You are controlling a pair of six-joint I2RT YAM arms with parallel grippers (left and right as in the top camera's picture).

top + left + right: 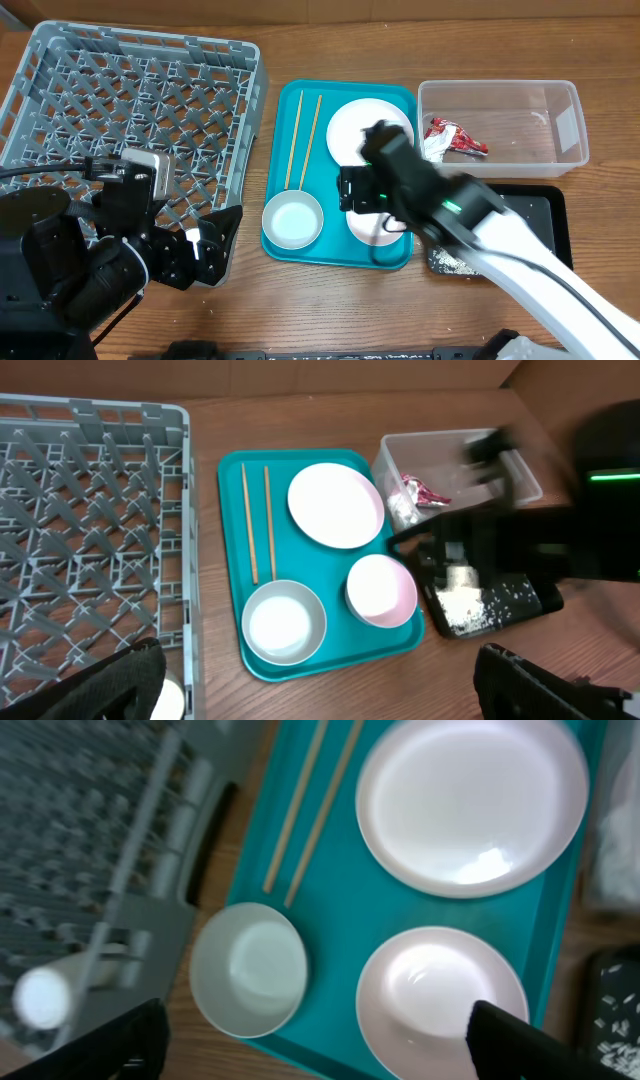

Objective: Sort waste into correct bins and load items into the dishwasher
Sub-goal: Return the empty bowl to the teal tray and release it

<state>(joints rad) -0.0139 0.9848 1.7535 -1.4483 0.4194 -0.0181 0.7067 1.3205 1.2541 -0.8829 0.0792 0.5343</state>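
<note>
The pink bowl (440, 995) sat just under the right tool (315, 1045), whose fingers (530, 1045) were spread wide with nothing between them, likely ready to drop on it. Beyond it on the teal tray (340, 910) lay one plate (470, 800), one white bowl (250, 970) and two chopsticks (310, 805). The left tool (320, 690), also spread, hung by the dish rack (130, 90).

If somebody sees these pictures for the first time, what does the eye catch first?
The teal tray in the middle, with a white plate, two bowls and chopsticks on it. Next, the big grey rack at the left, and the clear bin at the right holding a red wrapper.
</note>
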